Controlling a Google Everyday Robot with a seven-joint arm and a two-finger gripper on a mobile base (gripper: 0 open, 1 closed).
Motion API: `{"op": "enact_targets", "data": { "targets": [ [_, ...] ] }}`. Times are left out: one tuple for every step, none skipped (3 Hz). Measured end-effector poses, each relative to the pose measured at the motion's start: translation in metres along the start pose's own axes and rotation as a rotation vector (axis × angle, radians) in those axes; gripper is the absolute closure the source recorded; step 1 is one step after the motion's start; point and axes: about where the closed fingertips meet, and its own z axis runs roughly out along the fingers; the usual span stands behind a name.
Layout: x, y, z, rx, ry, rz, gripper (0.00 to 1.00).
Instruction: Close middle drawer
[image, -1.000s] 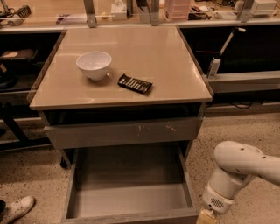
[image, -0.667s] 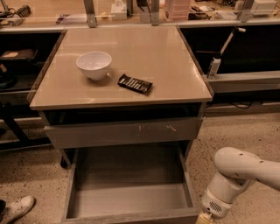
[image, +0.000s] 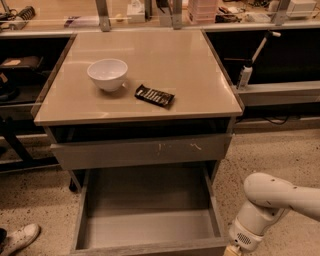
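pincer (image: 231, 251) beside open middle drawer (image: 150, 227) (front corner)

A speckled beige floor (image: 280, 155) runs under everything. In the middle stands a cabinet (image: 55, 131) with a smooth tan top (image: 165, 65) that carries a soft sheen from warm overhead light. Behind it a long counter (image: 55, 12) crosses the room, with three grey posts (image: 103, 15) rising from its front edge. To the left and right are dark, shadowed bays under benches; the right one has a pale ledge (image: 280, 92), the left a black leg (image: 15, 145) slanting to the floor. The gripper (image: 231, 251) sits at the bottom edge, just right of the cabinet.
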Motion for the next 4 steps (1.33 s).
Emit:
{"op": "enact_targets", "data": {
  "targets": [
    [0.0, -0.01, 0.006, -0.014, -0.042, 0.036, 1.0],
    [0.001, -0.024, 0.009, -0.019, -0.083, 0.069, 1.0],
    [0.001, -0.035, 0.013, -0.03, -0.107, 0.1, 1.0],
    [0.001, -0.035, 0.014, -0.03, -0.107, 0.1, 1.0]
  ]
}}
